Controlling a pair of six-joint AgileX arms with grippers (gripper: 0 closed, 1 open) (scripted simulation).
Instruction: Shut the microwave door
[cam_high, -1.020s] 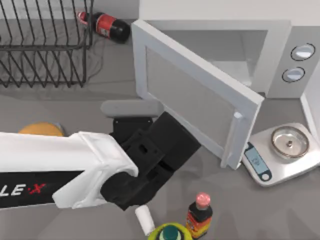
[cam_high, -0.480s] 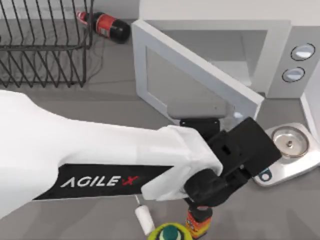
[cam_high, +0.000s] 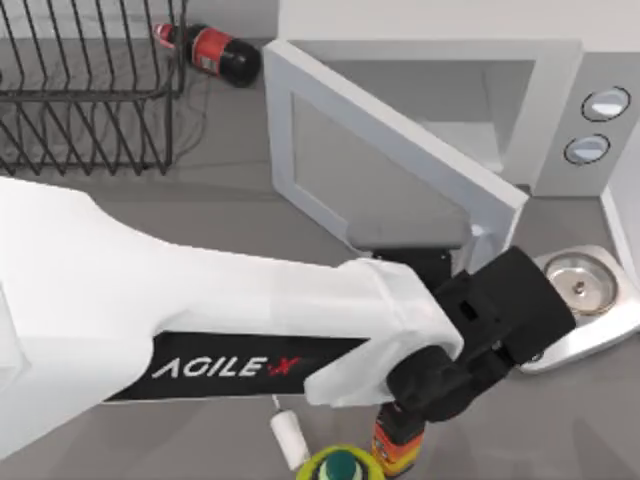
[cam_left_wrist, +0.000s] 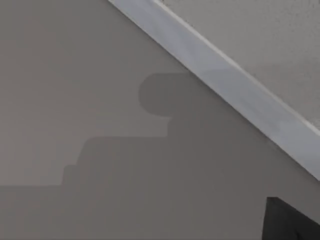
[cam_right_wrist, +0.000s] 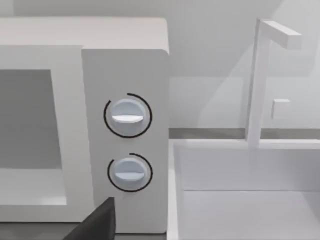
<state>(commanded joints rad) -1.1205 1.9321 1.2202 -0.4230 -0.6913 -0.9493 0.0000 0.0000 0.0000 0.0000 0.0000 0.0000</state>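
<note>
Surface: plain matte grey bench (cam_high: 230, 200), with a pale wall behind it. Back left stands a black wire rack (cam_high: 90, 100). A cola bottle (cam_high: 212, 50) lies on its side just beside the rack; its red label is unreadable. The microwave (cam_high: 560, 110) sits back right with two round silver knobs (cam_right_wrist: 127, 116) stacked on its side panel. In the right wrist view a white basin (cam_right_wrist: 240, 170) with a squared white spout stands just beside it. The microwave door (cam_high: 380, 170) is hinged at the cavity's left and stands swung out at an angle, roughly half open. Its free edge and white bar handle (cam_high: 470, 285) are toward the silver kitchen scales (cam_high: 590, 300) at the front right. My left arm crosses the bench from the left, and my left claw (cam_high: 420, 250) is close against the door's outer face near the handle end. I cannot tell whether it touches, nor whether it is spread or pressed together. The left wrist view gives the door's white frame edge, a fine-speckled panel and a shadow on the bench. My right claw (cam_right_wrist: 97, 225) is a dark wedge facing the knob panel; state cannot be told. Front edge: a sauce bottle (cam_high: 398, 445) with an orange label, illegible, a small white cylinder (cam_high: 290, 440) and a green-yellow cap (cam_high: 340, 468). Legible writing: "AGILEX" in white on black along my left arm.
</note>
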